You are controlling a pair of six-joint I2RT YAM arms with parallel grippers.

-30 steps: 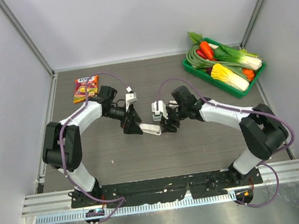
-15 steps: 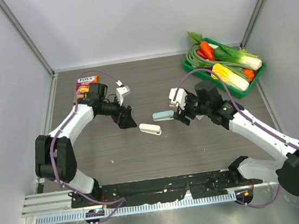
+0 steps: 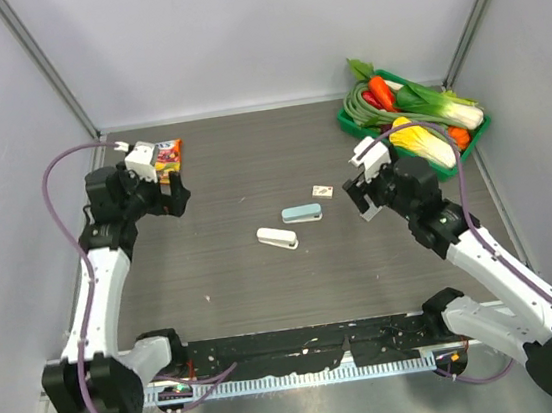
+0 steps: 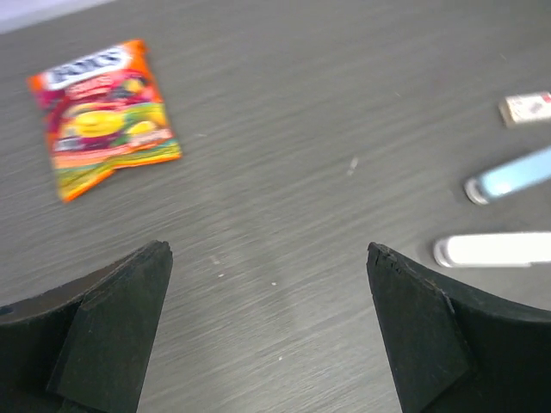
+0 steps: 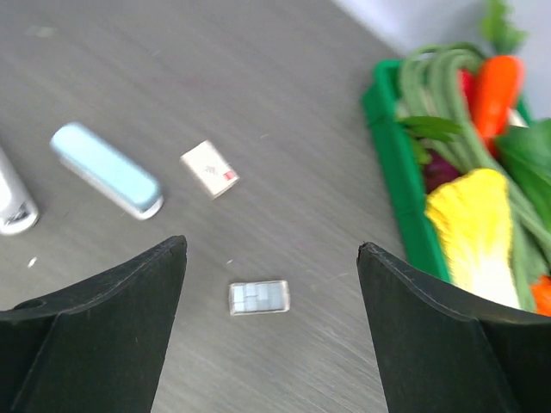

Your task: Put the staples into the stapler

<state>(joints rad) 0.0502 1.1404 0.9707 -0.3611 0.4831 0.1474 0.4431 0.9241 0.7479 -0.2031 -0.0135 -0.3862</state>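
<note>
Two staplers lie mid-table, a white one (image 3: 277, 238) and a pale blue one (image 3: 301, 213), side by side and apart. Behind them, to the right, lies the staples box (image 3: 323, 192), tiny and cream with a red mark. My left gripper (image 3: 178, 194) is open and empty at the far left, well away from all of them; its wrist view has the staples box (image 4: 525, 107) and both staplers at the right edge. My right gripper (image 3: 358, 199) is open and empty, right of the staples box (image 5: 209, 168). A small clear case of grey strips (image 5: 258, 297) lies on the table well below its fingers.
A colourful snack packet (image 3: 167, 155) lies at the back left, close to the left gripper. A green tray (image 3: 387, 142) full of toy vegetables fills the back right corner, just behind the right arm. Grey walls close in the table on three sides.
Both arms have drawn back from the centre, left arm leftwards, right arm rightwards. The right jaws opened wider. The blue stapler still lies on the table and the staples box has come into view.
</note>
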